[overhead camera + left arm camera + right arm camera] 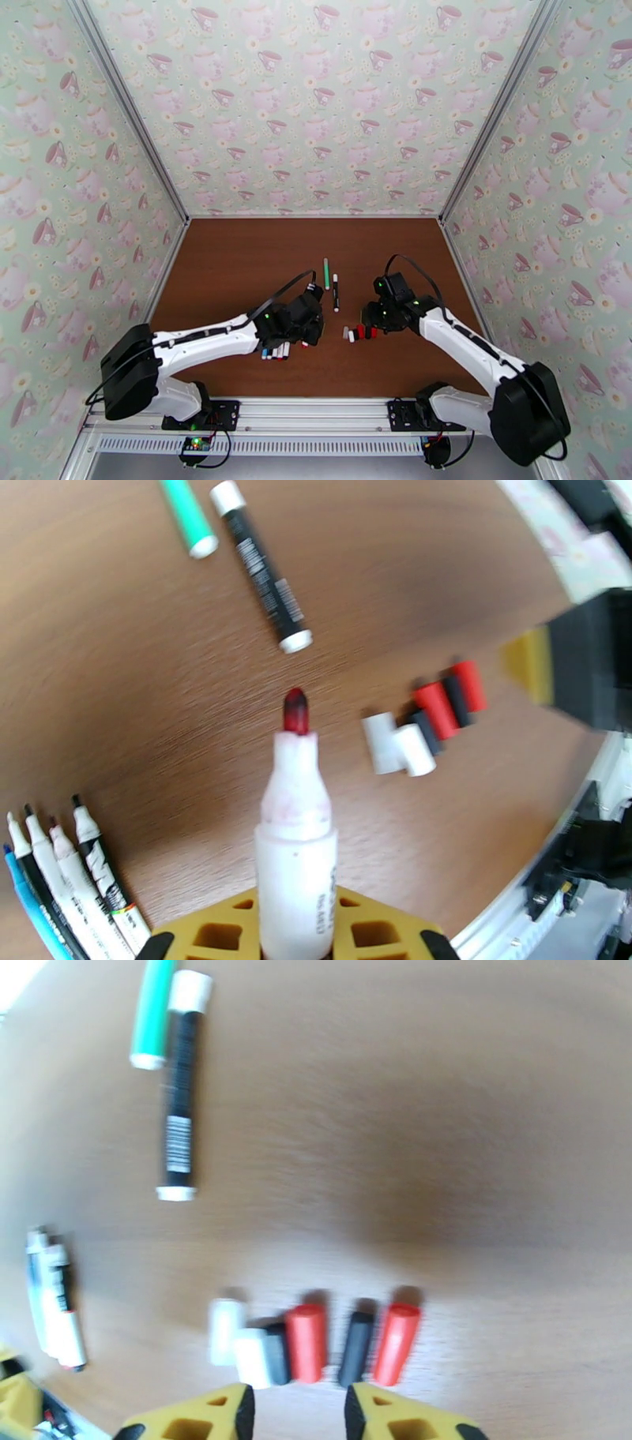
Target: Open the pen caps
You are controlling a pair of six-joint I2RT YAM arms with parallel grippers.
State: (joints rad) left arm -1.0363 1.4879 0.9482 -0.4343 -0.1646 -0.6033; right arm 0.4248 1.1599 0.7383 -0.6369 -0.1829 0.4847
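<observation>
1. Uncapped pens (275,352) (71,875): a cluster lying side by side, closest to the near edge of the tabletop (237,260), left of centre. Barrels are white, black and blue, with bare tips. The count is unclear because the cluster lies partly under the left arm from above and is cut off by the frame corner in the left wrist view.
2. Left gripper (310,322) (294,934): clamped on the red-tipped pen (296,851). The pen has a white barrel smudged pink, no cap, and a dark red nib pointing toward the near end of the black pen. The rear of the barrel is hidden between the yellow fingers (213,936).
3. Pen caps (361,331) (436,709) (306,1343): six stubby cylinders lying on their sides in a loose row on the near half of the tabletop, between the two grippers. Two are white, two red and two dark. Several touch their neighbours. The right wrist view is blurred, so black or grey cannot be told.
4. Right gripper (370,314) (299,1408): jaws moderately parted with nothing between them, the tips just short of the cap row. Whether it touches the tabletop cannot be told.
5. Black pen (336,292) (265,575) (179,1118): lying flat toward the tabletop's centre, apart from the caps. It is white at both ends, with no bare tip visible.
6. Green pen (325,273) (189,519) (150,1015): just beside the black pen and slightly farther off. It has a white end and is cut off by the top edge in both wrist views.
</observation>
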